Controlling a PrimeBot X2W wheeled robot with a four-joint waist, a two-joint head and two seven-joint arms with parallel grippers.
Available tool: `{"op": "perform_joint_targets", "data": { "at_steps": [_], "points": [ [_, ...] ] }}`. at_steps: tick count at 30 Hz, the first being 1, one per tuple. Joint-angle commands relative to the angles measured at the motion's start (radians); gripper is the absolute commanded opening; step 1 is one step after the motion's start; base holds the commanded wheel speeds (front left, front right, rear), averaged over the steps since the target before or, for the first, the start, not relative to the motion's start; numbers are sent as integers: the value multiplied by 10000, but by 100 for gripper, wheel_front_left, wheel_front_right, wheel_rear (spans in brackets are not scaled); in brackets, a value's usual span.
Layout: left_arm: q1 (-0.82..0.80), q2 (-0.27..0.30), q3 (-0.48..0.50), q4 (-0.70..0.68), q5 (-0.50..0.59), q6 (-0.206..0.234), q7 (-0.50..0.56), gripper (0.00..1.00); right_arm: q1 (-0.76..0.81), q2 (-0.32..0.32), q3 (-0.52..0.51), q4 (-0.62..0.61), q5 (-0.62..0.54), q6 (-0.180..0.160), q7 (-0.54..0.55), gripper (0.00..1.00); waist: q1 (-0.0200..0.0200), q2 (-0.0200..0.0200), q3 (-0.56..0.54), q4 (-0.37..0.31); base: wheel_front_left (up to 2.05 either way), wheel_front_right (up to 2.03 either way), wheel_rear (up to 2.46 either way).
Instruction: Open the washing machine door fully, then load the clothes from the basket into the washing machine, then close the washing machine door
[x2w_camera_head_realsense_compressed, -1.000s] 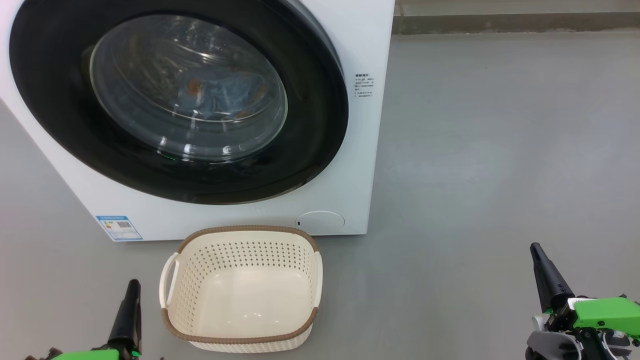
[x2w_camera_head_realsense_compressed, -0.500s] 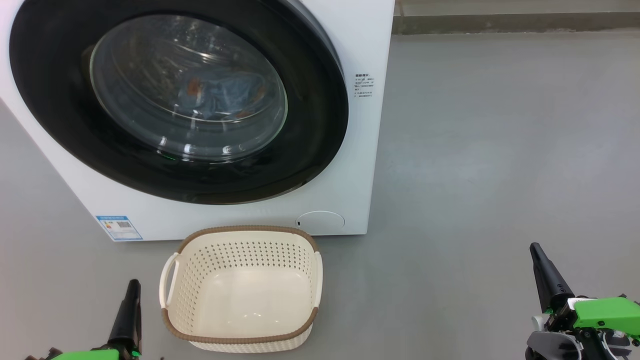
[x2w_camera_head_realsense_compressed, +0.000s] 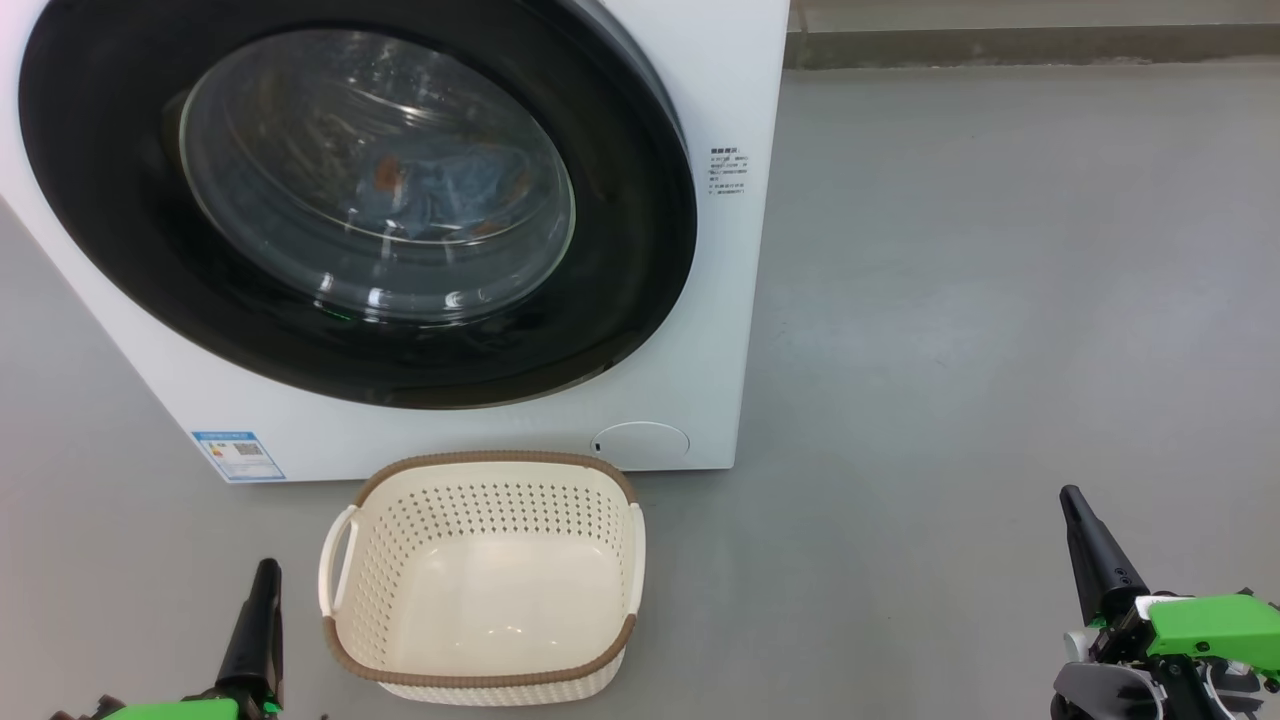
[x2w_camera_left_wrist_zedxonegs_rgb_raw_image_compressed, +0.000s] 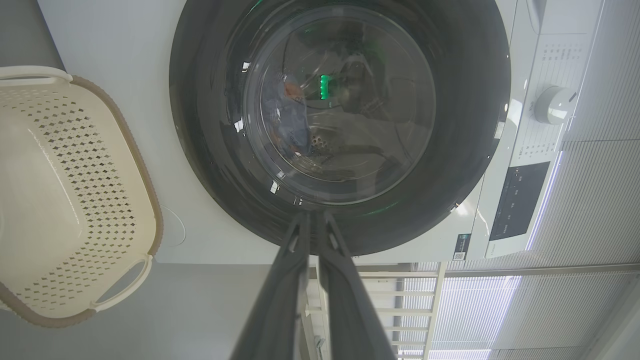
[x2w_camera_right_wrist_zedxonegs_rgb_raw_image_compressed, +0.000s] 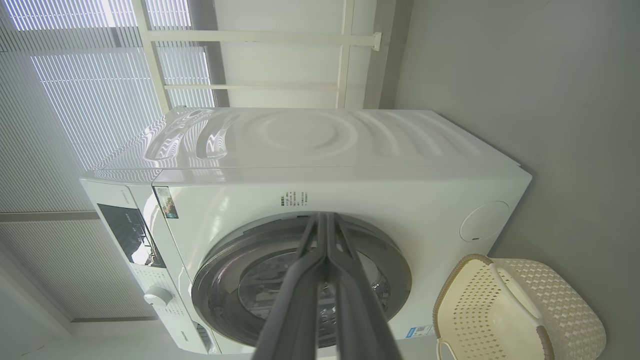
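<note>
Near left: the left gripper (x2w_camera_head_realsense_compressed: 267, 570), 2 long dark fingers pressed together, above the grey floor (x2w_camera_head_realsense_compressed: 1000, 300).
Near right: the right gripper (x2w_camera_head_realsense_compressed: 1072, 495), fingers pressed together too.
Middle: small cream-white perforated plastic basket (x2w_camera_head_realsense_compressed: 497, 456), brown-rimmed, bare bottom showing, just beside the left gripper.
Behind: big white boxy washing machine (x2w_camera_head_realsense_compressed: 745, 90), its round glossy black door (x2w_camera_head_realsense_compressed: 90, 220) closed.
Inside: light blue clothes (x2w_camera_head_realsense_compressed: 450, 190) with orange-brown marks, behind the glass.

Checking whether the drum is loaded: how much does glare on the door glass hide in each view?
Head view: white highlights streak the washing machine door, yet the clothes read through it. Left wrist view: a green reflection sits on the glass. Right wrist view: the right gripper crosses the window.
</note>
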Motion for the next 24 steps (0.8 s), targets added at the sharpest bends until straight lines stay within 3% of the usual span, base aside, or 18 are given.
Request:
{"op": "perform_joint_targets", "data": {
  "at_steps": [1, 24],
  "points": [
    [-431, 91, 266, -317, -80, 4, 61, 0, -519, -126, 197, -249, -30, 19, 52, 0, 0, 0, 0, 0, 0, 0, 0],
    [-431, 91, 266, -318, -81, 4, 61, 0, -520, -118, 186, -248, -39, 19, 61, 0, 0, 0, 0, 0, 0, 0, 0]
  ]
}}
